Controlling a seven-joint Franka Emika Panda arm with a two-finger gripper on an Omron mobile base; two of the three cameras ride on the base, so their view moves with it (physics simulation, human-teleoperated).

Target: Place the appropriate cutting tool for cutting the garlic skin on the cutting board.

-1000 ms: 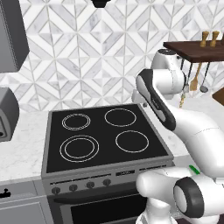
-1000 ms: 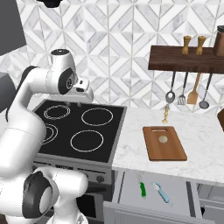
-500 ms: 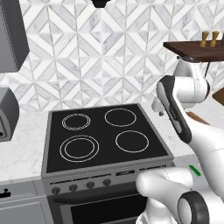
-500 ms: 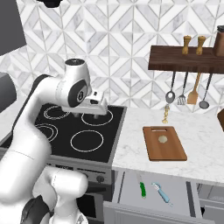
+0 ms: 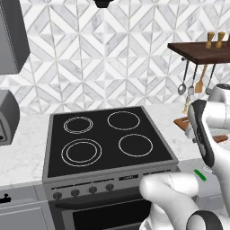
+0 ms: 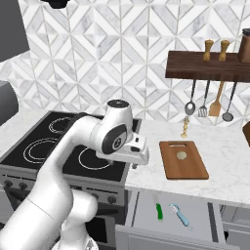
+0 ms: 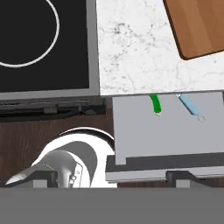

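The knife (image 6: 158,211) with the bright green handle lies in an open drawer (image 6: 146,222) below the counter. In the hand view its green handle (image 7: 155,105) pokes out from under the counter edge, blade hidden. The reddish-brown cutting board (image 6: 183,159) lies on the marble counter with the small pale garlic (image 6: 181,155) on it; a corner of the board (image 7: 197,26) shows top right in the hand view. My gripper (image 6: 138,161) hangs over the counter edge between stove and board, pointing down. Its fingertips (image 7: 43,177) stand wide apart, open and empty, above the drawer.
A blue peeler (image 6: 179,215) lies right of the knife in the drawer. The black stove (image 6: 53,146) is to the left. A dark wall shelf (image 6: 210,66) carries hanging spoons and spatulas (image 6: 209,100) above the counter. In the left base view my arm covers most of the board (image 5: 182,121).
The arm has swung right, from above the stove to the counter edge beside the board and over the open drawer. The knife, garlic and board have stayed put.
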